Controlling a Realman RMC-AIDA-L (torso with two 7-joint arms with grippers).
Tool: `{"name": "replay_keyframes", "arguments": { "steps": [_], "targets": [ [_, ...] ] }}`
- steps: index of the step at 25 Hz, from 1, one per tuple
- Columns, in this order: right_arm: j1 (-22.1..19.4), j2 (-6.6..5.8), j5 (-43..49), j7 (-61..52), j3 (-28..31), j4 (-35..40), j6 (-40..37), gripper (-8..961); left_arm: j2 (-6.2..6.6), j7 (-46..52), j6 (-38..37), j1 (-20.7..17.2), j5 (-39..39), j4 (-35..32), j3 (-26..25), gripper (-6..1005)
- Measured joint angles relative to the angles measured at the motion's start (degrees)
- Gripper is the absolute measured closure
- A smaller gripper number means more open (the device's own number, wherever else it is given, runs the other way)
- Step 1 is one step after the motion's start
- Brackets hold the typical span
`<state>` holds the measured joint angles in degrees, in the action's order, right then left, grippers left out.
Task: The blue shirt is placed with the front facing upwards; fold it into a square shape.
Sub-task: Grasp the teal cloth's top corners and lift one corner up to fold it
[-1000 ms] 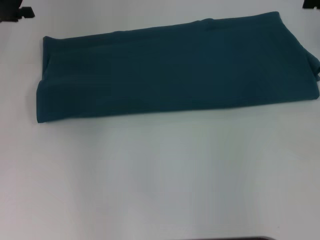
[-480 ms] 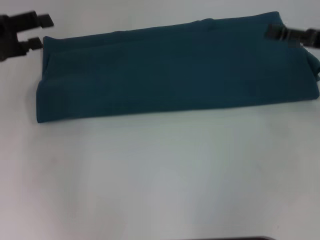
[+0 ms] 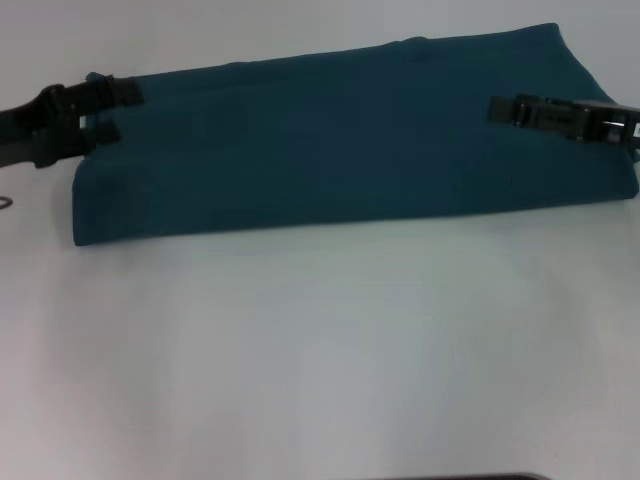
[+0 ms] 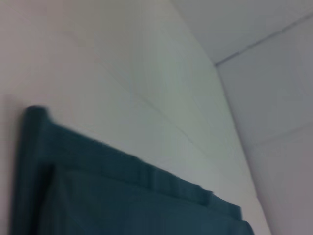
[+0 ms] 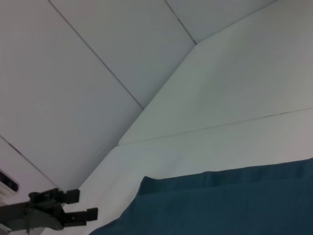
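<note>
The blue shirt (image 3: 350,150) lies folded into a long teal band across the far half of the white table, plain side up; no lettering shows. My left gripper (image 3: 128,112) is open at the band's left end, its two fingers reaching over the far left corner. My right gripper (image 3: 495,110) hovers over the band's right part, pointing left. The left wrist view shows the shirt (image 4: 122,196) and its folded corner. In the right wrist view the shirt (image 5: 220,205) fills the lower part, with the left gripper (image 5: 88,204) seen open beyond its far end.
White table (image 3: 320,350) stretches bare in front of the shirt, toward me. Behind the table the right wrist view shows a pale panelled wall (image 5: 98,58). A dark edge (image 3: 460,477) shows at the head view's bottom.
Both grippers have come in from the far corners of the view onto the shirt's two ends. The shirt itself has not moved.
</note>
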<state>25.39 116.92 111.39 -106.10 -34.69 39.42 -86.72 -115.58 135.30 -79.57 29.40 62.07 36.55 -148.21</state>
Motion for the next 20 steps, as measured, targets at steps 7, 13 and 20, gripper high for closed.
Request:
{"name": "replay_keyframes", "arguments": {
  "steps": [7,13,20],
  "targets": [
    [0.6,-0.14,0.1,0.0,0.0,0.0,0.3,43,-0.09,2.6,3.2,-1.5,-1.5,-2.0,0.1,173],
    [0.9,-0.57,0.1,0.1,0.0,0.0,1.1,44,-0.75,3.5,6.4,-1.5,-4.4,-4.1,0.1,173],
    [1.4,-0.85,0.1,-0.1,0.0,0.0,1.1,46,-0.91,3.9,6.9,-1.4,-5.7,-4.2,0.0,172]
  ]
}}
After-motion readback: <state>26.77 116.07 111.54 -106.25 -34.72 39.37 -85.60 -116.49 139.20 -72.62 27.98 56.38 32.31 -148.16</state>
